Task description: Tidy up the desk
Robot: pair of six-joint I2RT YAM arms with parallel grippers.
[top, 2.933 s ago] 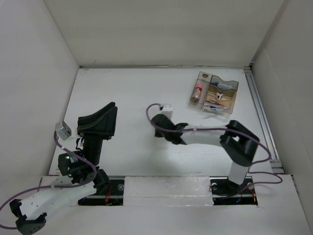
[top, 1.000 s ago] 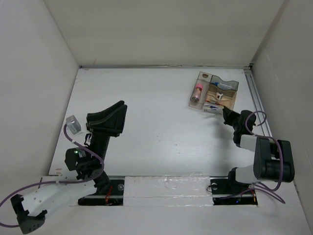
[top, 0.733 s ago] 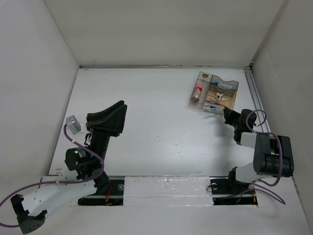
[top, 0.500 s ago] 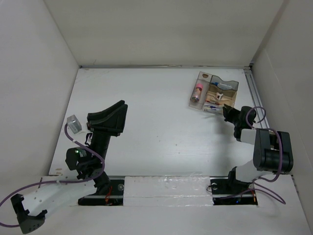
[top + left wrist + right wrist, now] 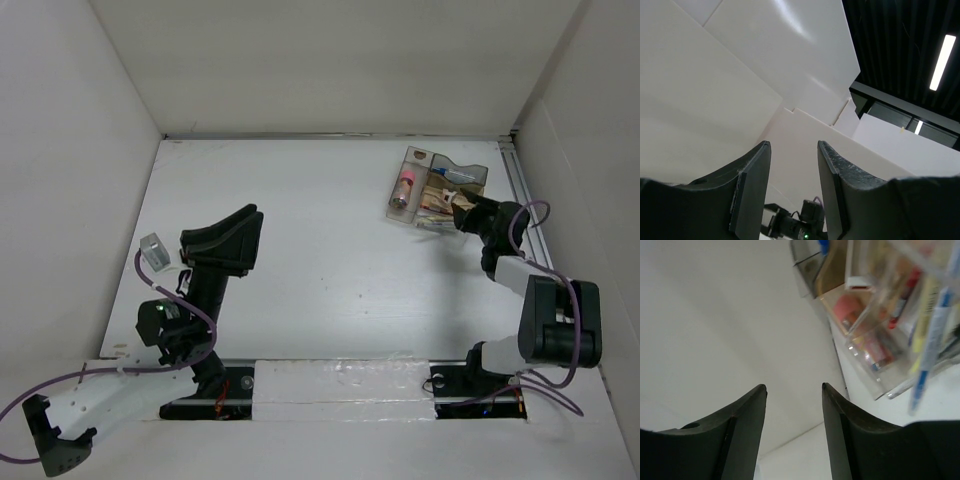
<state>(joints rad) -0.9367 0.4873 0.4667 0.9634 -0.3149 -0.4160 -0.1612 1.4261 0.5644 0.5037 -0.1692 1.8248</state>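
Here, right tool [image 5: 793, 388] wide, empty, at the right edge of the clear tray [image 5: 476, 169]; left tool [image 5: 792, 147] wide over the desk [image 5: 300, 200].

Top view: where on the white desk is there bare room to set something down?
Bare: the middle of the flat white desk, between the black left arm and the clear plastic compartment tray, and its far-left corner. Crowded: far right, where the right arm is at the tray beside the metal rail.
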